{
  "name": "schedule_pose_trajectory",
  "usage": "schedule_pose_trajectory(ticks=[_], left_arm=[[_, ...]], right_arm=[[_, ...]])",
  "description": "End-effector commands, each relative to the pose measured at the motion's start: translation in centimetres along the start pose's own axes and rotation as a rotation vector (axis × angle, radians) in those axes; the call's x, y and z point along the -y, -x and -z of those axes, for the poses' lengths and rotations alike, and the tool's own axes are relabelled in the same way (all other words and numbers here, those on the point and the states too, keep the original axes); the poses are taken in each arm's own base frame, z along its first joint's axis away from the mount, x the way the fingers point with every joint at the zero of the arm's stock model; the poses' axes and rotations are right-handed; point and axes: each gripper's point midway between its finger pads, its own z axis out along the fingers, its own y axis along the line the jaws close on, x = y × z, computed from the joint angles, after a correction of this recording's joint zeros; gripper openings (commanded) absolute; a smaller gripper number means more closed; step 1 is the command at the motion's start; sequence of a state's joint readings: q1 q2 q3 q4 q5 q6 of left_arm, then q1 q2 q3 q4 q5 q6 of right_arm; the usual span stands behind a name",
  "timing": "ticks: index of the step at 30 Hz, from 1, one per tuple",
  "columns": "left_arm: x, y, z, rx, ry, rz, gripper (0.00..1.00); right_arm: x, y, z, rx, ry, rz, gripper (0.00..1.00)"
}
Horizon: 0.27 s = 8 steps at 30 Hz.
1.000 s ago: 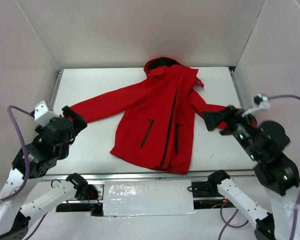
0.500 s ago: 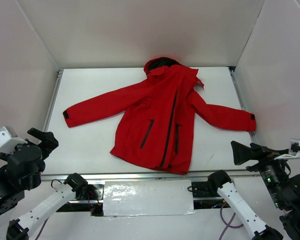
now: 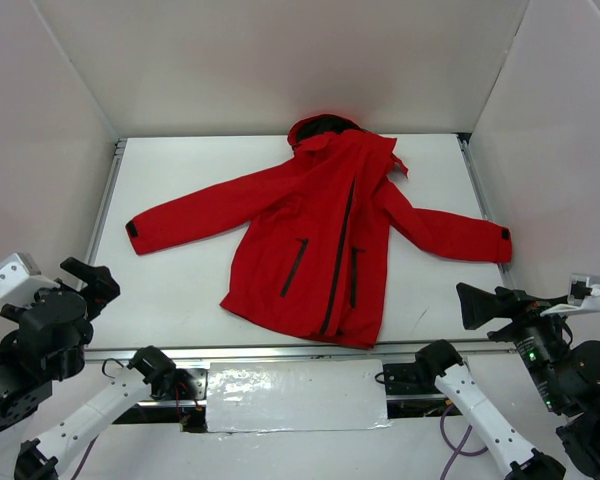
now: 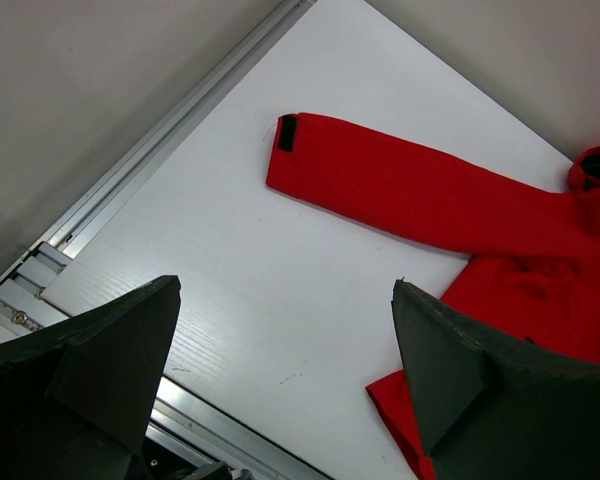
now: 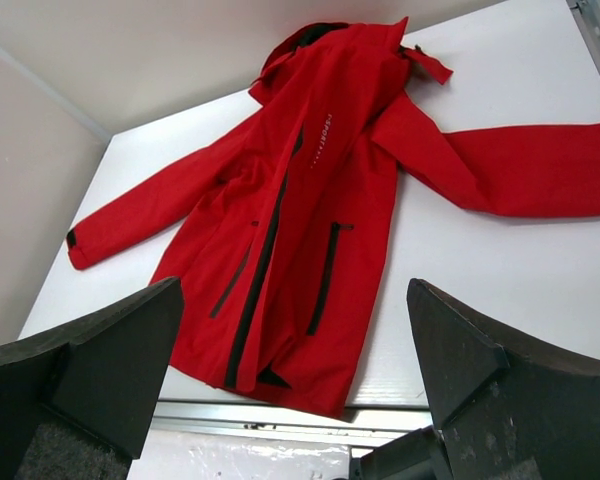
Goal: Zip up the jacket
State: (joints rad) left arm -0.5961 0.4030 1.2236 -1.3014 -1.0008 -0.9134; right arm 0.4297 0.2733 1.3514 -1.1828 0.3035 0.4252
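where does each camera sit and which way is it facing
top external: above and behind the arms, looking down on table and jacket; both arms, left claw and right claw show.
left wrist: on the left arm, near left corner, facing across the table at one sleeve; own open fingers show.
right wrist: on the right arm, near right, facing the whole jacket front; own open fingers show.
shared: both wrist views see that sleeve's dark cuff tab.

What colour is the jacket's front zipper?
Black front zipper, seen best from the right wrist view.
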Motion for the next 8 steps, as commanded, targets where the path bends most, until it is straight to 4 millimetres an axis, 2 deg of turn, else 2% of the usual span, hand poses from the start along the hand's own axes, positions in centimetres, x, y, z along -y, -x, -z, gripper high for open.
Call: schedule_pose_trajectory(ticks=[1,8], left_arm=[[0.48,0.44,-0.34,0.022,0.007,-0.003,0.99],[0.61,0.11,-0.6,0.022,0.012,-0.001,0.99]], right_arm=[[0.2,0.11,-0.03,0.013,0.002,0.008,1.0],[0.21,0.05,-0.2,0.018,0.008,0.002,1.0]])
